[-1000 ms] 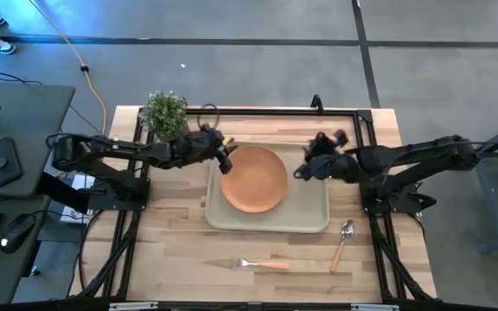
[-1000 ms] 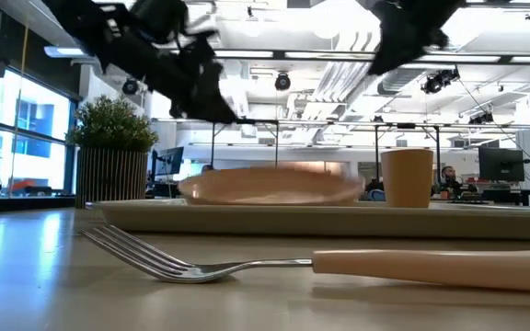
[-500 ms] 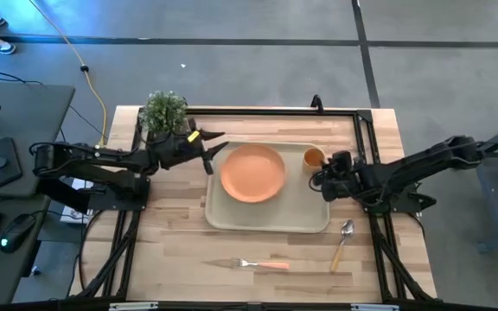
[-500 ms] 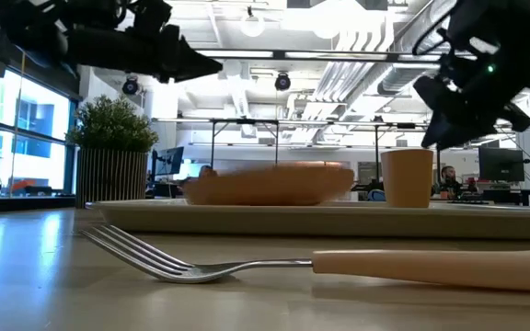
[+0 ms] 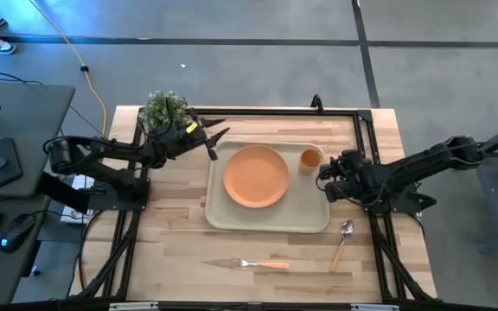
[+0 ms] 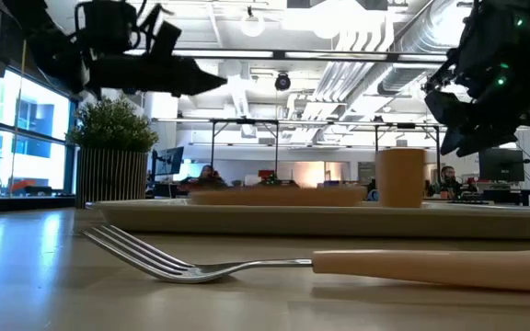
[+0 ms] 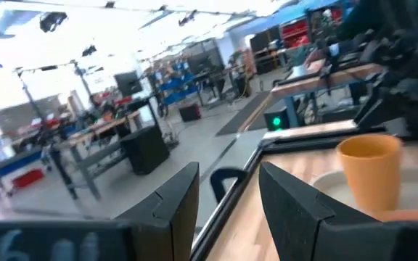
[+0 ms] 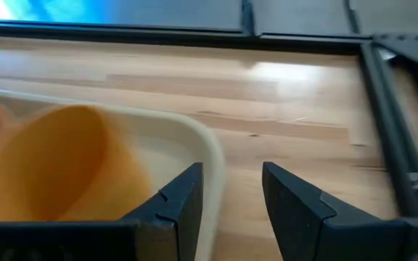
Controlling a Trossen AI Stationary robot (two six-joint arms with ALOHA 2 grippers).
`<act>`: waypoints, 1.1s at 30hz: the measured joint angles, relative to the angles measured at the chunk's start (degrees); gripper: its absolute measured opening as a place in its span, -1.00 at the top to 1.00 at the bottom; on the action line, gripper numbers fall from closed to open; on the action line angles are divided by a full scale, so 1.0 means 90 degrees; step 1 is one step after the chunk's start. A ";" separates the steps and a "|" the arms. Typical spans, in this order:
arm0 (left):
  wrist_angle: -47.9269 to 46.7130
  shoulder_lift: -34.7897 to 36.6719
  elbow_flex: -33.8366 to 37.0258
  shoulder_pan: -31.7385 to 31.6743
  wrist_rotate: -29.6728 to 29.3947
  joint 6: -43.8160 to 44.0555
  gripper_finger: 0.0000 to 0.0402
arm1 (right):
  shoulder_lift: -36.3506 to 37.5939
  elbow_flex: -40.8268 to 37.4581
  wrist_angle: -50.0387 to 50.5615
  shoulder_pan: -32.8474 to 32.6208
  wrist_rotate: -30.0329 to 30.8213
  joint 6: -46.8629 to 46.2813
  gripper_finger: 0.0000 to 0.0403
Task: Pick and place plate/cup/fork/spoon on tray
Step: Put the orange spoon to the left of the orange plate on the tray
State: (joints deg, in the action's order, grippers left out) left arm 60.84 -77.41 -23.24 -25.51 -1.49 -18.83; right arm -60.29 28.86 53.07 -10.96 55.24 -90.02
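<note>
No legible text, labels or nos. anywhere.

We see a wooden table [image 5: 171,233] carrying a beige tray [image 5: 309,220], a fork [image 5: 258,264], a spoon [image 5: 343,239] and a potted plant [image 5: 164,110] at its far left corner.

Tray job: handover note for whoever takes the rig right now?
Left end effector: open, empty, in the air beside the potted plant, off the tray's far left corner.
Right end effector: open, empty, just off the tray's right edge near the cup.
Done: plate and cup sit on the tray.
Left: fork and spoon lie on the table, fork in front of the tray, spoon off its front right corner.
</note>
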 joint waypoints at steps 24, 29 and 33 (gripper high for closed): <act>0.0489 -0.1859 -0.0928 -0.1564 0.0983 0.0207 0.34 | 0.0005 0.0124 0.0425 0.1645 -0.2193 0.0662 0.33; 0.0560 -0.1947 -0.0928 -0.1669 0.1473 0.0401 0.34 | 0.0005 0.0376 0.0390 0.1457 -0.2662 0.0779 0.33; 0.0617 -0.1947 -0.0928 -0.1707 0.1473 0.0401 0.34 | 0.0005 0.0303 0.0408 0.1467 -0.2454 0.0663 0.33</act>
State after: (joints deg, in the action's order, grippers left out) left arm 66.39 -94.94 -31.59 -40.88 11.77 -15.22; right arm -60.25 31.59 56.74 2.25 33.16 -84.05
